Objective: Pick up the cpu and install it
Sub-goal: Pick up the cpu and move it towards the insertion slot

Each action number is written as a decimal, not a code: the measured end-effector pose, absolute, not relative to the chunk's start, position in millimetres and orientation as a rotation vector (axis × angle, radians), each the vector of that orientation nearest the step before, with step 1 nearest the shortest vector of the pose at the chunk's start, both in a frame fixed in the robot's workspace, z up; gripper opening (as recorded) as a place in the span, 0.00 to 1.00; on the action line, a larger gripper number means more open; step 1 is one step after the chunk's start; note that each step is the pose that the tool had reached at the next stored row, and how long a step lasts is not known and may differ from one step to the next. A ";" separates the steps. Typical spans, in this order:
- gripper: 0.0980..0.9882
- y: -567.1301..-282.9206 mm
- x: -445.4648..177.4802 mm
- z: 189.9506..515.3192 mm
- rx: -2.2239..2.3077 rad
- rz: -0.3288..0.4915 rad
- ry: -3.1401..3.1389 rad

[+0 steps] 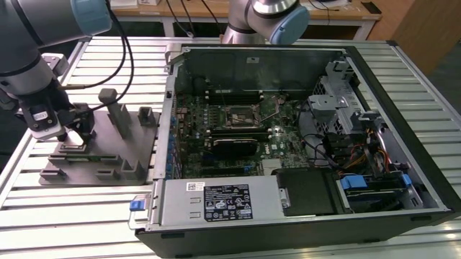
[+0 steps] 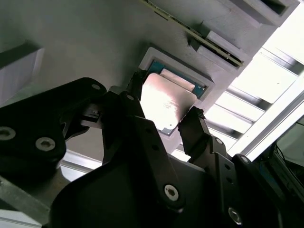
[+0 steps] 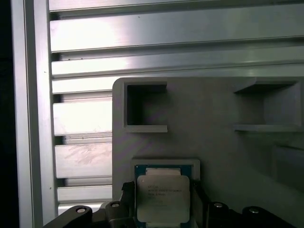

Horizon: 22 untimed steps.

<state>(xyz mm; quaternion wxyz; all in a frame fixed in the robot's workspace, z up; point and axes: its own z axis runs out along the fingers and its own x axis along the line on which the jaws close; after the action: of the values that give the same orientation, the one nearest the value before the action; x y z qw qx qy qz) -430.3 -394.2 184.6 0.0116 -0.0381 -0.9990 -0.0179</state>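
Exterior view: the arm (image 1: pixel 29 59) comes down at the exterior view's left. Its gripper (image 1: pixel 74 139) is low over a grey plate (image 1: pixel 108 162) with raised blocks, which rests on the slatted table (image 1: pixel 72 216).
Also there: an open computer case (image 1: pixel 403 129) lies just beside the plate, toward the exterior view's right. Its black-framed socket (image 1: pixel 238 115) is well apart from the gripper. A second arm (image 1: pixel 266 16) stands behind the case.
Wrist views add: the cpu (image 3: pixel 163 199) seen close up, lying flat in a square pocket of the plate, near the plate's edge and the table slats.
Arm pose: the wrist points downward, with the gripper straddling the pocket.
Grip: the black fingers (image 2: pixel 192 121) pinch the cpu, meeting two opposite edges with no visible gap.
cpu look: square, with a shiny silver lid and a thin green rim. The lid glares bright in the second wrist view and shows faint print in the first wrist view.
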 end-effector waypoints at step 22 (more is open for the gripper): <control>0.50 -394.2 -430.3 183.2 -0.119 -0.056 -3.116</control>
<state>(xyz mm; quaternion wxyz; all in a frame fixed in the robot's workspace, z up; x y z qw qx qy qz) -430.3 -394.2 183.2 0.0115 -0.0381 -0.9990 -0.0180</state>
